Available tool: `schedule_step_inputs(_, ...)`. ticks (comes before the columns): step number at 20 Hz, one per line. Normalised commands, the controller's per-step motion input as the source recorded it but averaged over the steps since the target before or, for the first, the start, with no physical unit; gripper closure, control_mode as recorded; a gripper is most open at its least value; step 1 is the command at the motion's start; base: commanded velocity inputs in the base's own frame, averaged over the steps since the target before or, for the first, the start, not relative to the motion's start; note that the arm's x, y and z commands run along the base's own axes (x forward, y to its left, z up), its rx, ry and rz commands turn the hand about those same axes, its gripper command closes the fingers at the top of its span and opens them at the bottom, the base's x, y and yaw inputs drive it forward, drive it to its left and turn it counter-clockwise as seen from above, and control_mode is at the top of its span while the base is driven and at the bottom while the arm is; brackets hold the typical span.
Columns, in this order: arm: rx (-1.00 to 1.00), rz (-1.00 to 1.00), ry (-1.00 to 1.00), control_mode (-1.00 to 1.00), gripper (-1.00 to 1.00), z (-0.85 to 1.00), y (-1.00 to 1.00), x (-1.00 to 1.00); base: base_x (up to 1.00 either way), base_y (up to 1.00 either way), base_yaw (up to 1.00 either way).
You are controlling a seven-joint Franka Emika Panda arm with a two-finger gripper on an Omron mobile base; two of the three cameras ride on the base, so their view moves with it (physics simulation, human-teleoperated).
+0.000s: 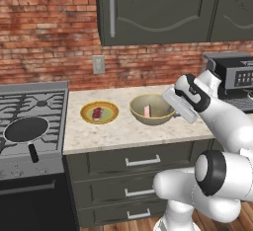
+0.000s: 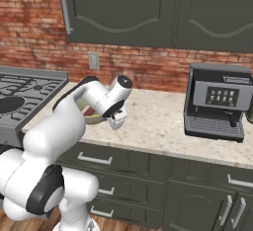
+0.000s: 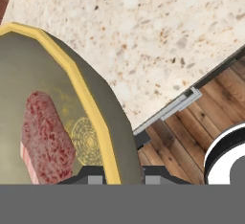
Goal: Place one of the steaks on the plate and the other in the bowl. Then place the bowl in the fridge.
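A flat yellow-rimmed plate (image 1: 111, 114) lies on the speckled counter (image 1: 123, 134) with one pinkish-red steak (image 1: 97, 113) on it. To its right is the tan-yellow bowl (image 1: 157, 117), which holds the other steak (image 1: 147, 110). In the hand view that steak (image 3: 45, 137) lies against the bowl's (image 3: 72, 108) olive inside. My gripper (image 1: 174, 110) is at the bowl's right rim and shut on it. The yellow rim runs between my fingertips (image 3: 153, 176). From the right side the arm hides most of the bowl (image 2: 90, 118) beside the gripper (image 2: 116, 122). The fridge is out of view.
A stove with a black frying pan (image 1: 25, 130) stands left of the counter. A grey coffee machine (image 2: 216, 101) sits at the counter's right end. Dark wall cabinets (image 1: 163, 8) hang overhead, and drawers (image 1: 143, 162) run under the counter edge.
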Motion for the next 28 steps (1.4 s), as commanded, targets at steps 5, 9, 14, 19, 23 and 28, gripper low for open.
schedule_step_inputs(5, 0.00, 0.00, 0.00, 1.00, 1.00, 0.00, 0.00, -0.02, -0.22, 0.04, 0.00)
schedule_step_inputs(9, 0.00, 0.00, 0.00, 1.00, 1.00, 0.00, 0.00, 0.00, -0.53, 0.44, 0.06)
schedule_step_inputs(14, 0.00, 0.00, 0.00, 1.00, 1.00, 0.00, 0.00, 0.00, -0.58, 0.67, 0.17)
schedule_step_inputs(19, 0.00, 0.00, 0.00, 1.00, 1.00, 0.00, 0.00, 0.00, -0.58, 0.69, 0.43)
schedule_step_inputs(23, 0.00, 0.00, 0.00, 1.00, 1.00, 0.00, 0.00, 0.00, -0.34, 0.77, 0.65)
schedule_step_inputs(28, 0.00, 0.00, 0.00, 1.00, 1.00, 0.00, 0.00, 0.00, -0.11, 0.83, 0.70)
